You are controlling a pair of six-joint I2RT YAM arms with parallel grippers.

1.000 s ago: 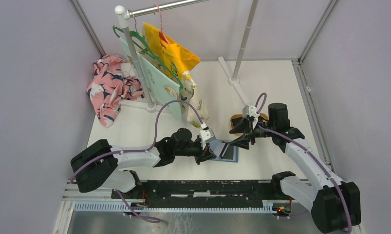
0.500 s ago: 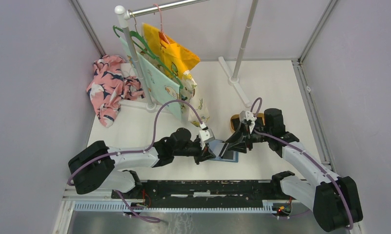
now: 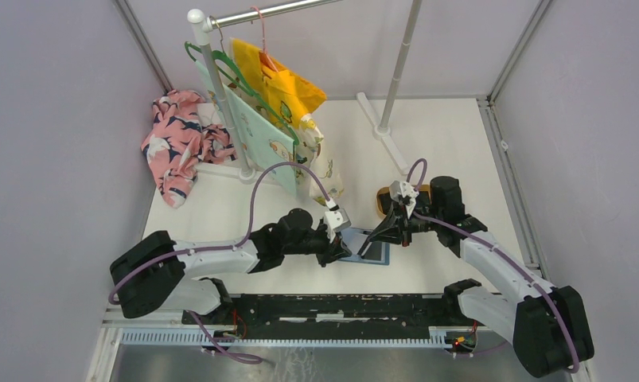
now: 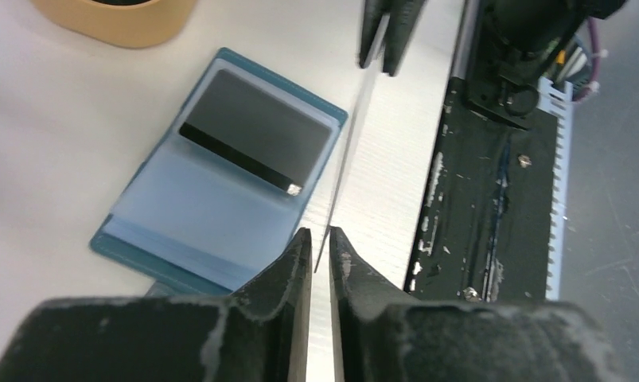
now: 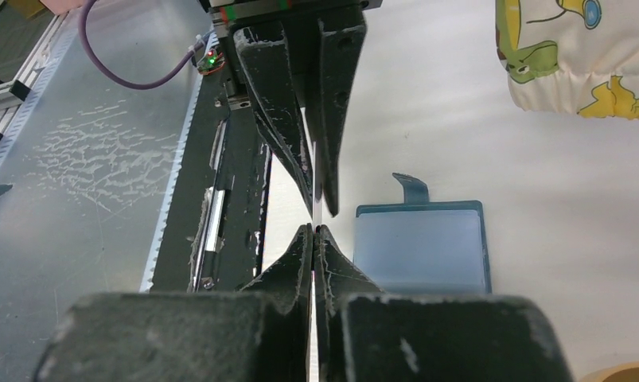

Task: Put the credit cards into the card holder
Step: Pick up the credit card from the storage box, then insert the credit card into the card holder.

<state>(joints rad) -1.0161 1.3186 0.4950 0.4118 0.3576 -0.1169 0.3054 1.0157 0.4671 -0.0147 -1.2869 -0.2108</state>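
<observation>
The teal-blue card holder [image 4: 196,207] lies open on the white table, and one dark credit card [image 4: 256,139] sits in its far slot. A second credit card [image 4: 344,167] is seen edge-on, held upright between both arms just right of the holder. My right gripper [image 5: 314,231] is shut on one end of it. My left gripper [image 4: 320,235] stands round the other end with its jaws slightly parted, a thin gap on each side of the card. From above, the card [image 3: 366,241] bridges the left gripper [image 3: 344,248] and the right gripper [image 3: 377,233] over the holder [image 3: 379,255].
A tan oval tray [image 3: 384,199] stands just behind the right gripper. A clothes rack [image 3: 220,87] with hanging garments and a floral cloth [image 3: 177,139] fill the back left. The black base rail [image 3: 340,306] runs along the near edge.
The right gripper moved left to the card and shut on it. The left gripper's jaws, shut on the card before, have parted a little.
</observation>
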